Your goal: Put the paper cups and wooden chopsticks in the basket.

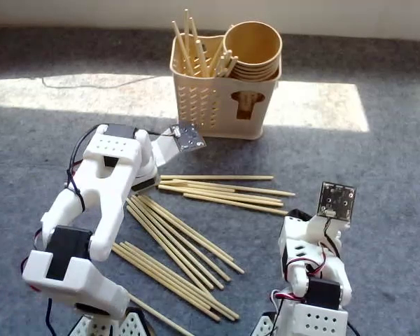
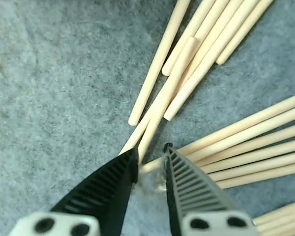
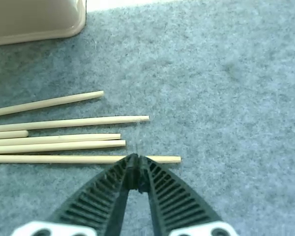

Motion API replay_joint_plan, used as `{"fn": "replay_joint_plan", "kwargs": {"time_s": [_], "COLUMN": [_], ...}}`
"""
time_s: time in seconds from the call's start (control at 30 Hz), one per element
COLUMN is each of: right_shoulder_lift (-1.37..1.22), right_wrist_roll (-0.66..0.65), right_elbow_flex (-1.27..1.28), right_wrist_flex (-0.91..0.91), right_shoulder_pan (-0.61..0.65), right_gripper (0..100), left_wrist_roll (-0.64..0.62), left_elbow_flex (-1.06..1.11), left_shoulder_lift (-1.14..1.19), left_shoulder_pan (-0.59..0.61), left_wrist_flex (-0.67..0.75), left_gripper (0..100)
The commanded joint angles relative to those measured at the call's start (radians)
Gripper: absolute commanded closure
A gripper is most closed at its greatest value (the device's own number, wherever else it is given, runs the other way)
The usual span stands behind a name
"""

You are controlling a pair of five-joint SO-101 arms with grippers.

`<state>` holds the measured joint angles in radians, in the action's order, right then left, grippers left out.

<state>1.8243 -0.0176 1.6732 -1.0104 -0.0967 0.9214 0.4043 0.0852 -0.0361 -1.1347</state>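
The cream basket stands at the back and holds stacked paper cups and several upright wooden chopsticks. More chopsticks lie loose on the carpet, one bundle running sideways and another diagonally. My left gripper is down at the carpet where the two bundles meet. It is open by a narrow gap, and chopstick ends lie at and between its tips. My right gripper is shut with nothing in it. It hovers just over the nearest chopstick, at the right ends of the sideways bundle.
Grey carpet covers the whole floor, with a sunlit strip beside the basket. A thin cable lies at the back left. A corner of the basket shows beyond the chopsticks in the right wrist view. Open carpet lies right of the right arm.
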Motion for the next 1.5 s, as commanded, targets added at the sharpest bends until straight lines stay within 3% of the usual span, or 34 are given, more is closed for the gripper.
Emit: {"fn": "replay_joint_plan", "kwargs": {"time_s": [0.0,0.7,0.93,1.33,1.47], "right_shoulder_lift": [0.012,0.012,0.012,0.012,0.012], "right_wrist_roll": [0.005,0.005,0.005,0.005,0.005], "right_elbow_flex": [0.119,0.119,0.119,0.119,0.119], "right_wrist_flex": [-0.005,-0.005,-0.005,-0.005,-0.005], "right_shoulder_pan": [-0.010,-0.010,-0.010,-0.010,-0.010], "right_gripper": [99.2,99.2,99.2,99.2,99.2], "left_wrist_roll": [0.006,0.006,0.000,-0.003,-0.104], "left_elbow_flex": [-0.033,-0.044,-0.031,-0.041,-0.042], "left_shoulder_lift": [-0.005,0.114,0.025,-0.243,-0.357], "left_shoulder_pan": [-0.016,-0.018,-0.019,-0.021,-0.021], "left_wrist_flex": [0.034,0.063,0.051,-0.166,-0.164], "left_gripper": [90,94,97,97,97]}}
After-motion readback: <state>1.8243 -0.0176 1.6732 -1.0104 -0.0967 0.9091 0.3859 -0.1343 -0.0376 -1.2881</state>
